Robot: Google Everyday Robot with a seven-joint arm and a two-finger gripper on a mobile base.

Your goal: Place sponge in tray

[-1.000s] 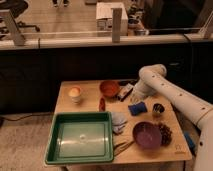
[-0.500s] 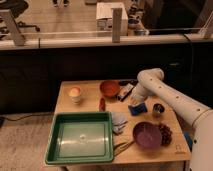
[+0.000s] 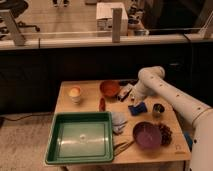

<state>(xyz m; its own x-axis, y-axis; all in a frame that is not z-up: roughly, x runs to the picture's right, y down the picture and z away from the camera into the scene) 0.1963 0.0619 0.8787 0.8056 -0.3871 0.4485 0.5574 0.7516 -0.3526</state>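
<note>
Leftmost, the green tray [image 3: 59, 134] sits at the front of the wooden table [image 3: 87, 103], with a pale cup [image 3: 74, 93] behind it; next come an orange bowl [image 3: 109, 88] and a grey cloth [image 3: 119, 121] touching the tray's right wall; the gripper [image 3: 131, 96] hangs just behind the blue sponge [image 3: 138, 107], and whether it is spread or pinched I cannot tell; the sponge lies on the table outside the tray, between the cloth and a dark can [image 3: 158, 109]; a purple bowl [image 3: 147, 135] stands in front.

Wooden counter [image 3: 88, 105] bearing green tray [image 3: 82, 115], blue sponge [image 3: 138, 107], orange bowl [image 3: 109, 88], purple bowl [image 3: 147, 135], cloth [image 3: 119, 121]; gripper [image 3: 133, 98] just above sponge.
</note>
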